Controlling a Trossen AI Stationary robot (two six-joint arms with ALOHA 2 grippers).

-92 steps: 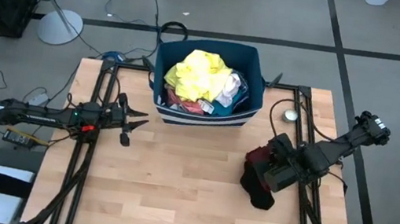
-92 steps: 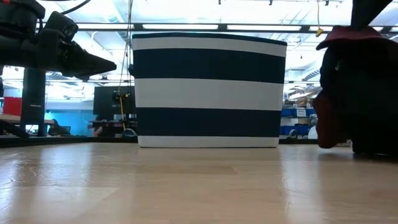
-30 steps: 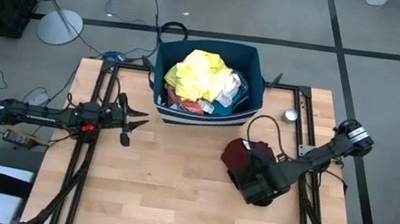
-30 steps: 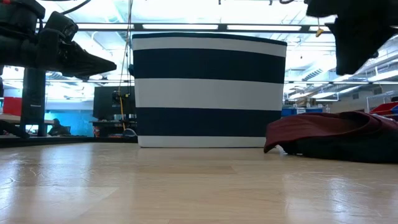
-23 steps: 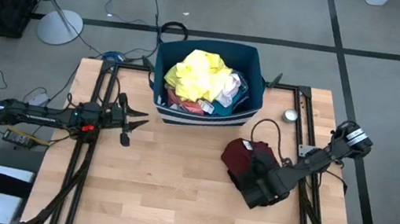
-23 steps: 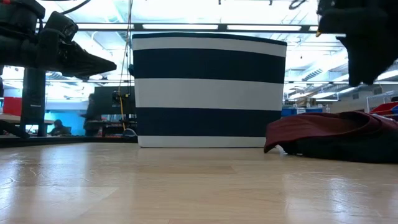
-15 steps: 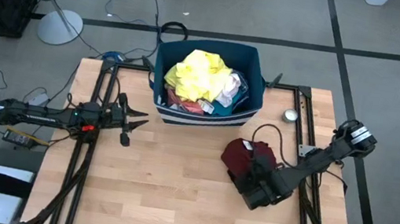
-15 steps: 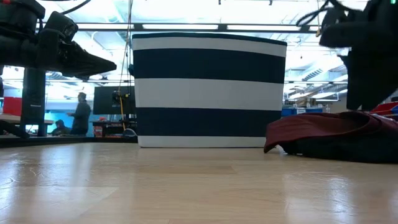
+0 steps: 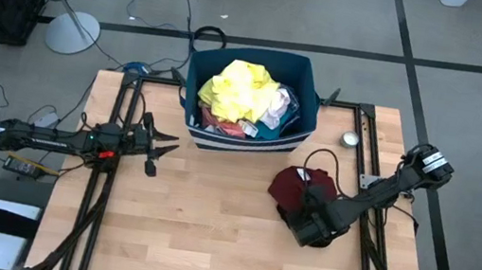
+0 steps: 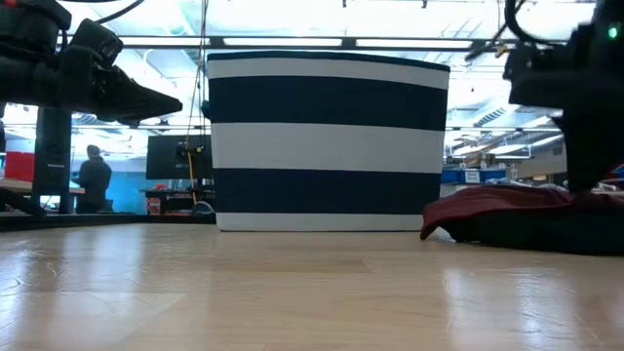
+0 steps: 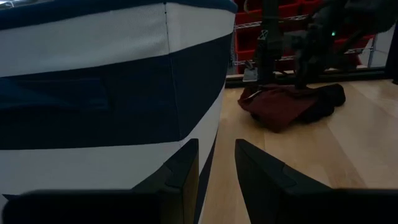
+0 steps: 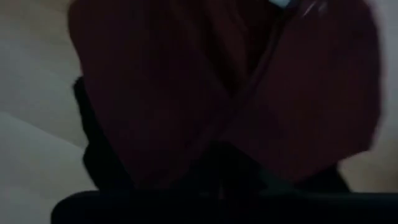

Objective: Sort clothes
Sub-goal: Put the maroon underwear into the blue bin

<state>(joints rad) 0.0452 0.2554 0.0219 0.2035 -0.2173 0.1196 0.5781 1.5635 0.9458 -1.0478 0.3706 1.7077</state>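
A navy bin with white stripes [image 9: 248, 98] stands at the table's far edge. It holds clothes, with a yellow shirt [image 9: 243, 87] on top and white and pink pieces [image 9: 276, 107] beside it. A maroon garment [image 9: 290, 188] lies on the table right of centre, heaped with a black piece [image 10: 526, 234]. My right gripper [image 9: 309, 224] is down on this heap, shut on the maroon cloth. My left gripper [image 9: 157, 151] hangs open and level near the bin's left corner, with nothing between its fingers [image 11: 217, 180]. My right gripper comes at the maroon garment from above, slanting steeply down. In the right wrist view the cloth's folds [image 12: 236, 134] run together to a point at the dark fingers, so a gathered fold is pinched. How many layers it holds does not show. The garment lies on the heap.
A small round silver thing [image 9: 349, 140] lies near the table's far right corner. Bare wood [image 9: 208, 226] spreads across the middle and near side. Dark frame rails [image 9: 102, 200] run along both sides. Beyond the table a person [image 10: 95, 180] stands in the room.
My right gripper has lowered the maroon garment onto the table. The heap's top now sits a little lower, and its left edge has spread further left.
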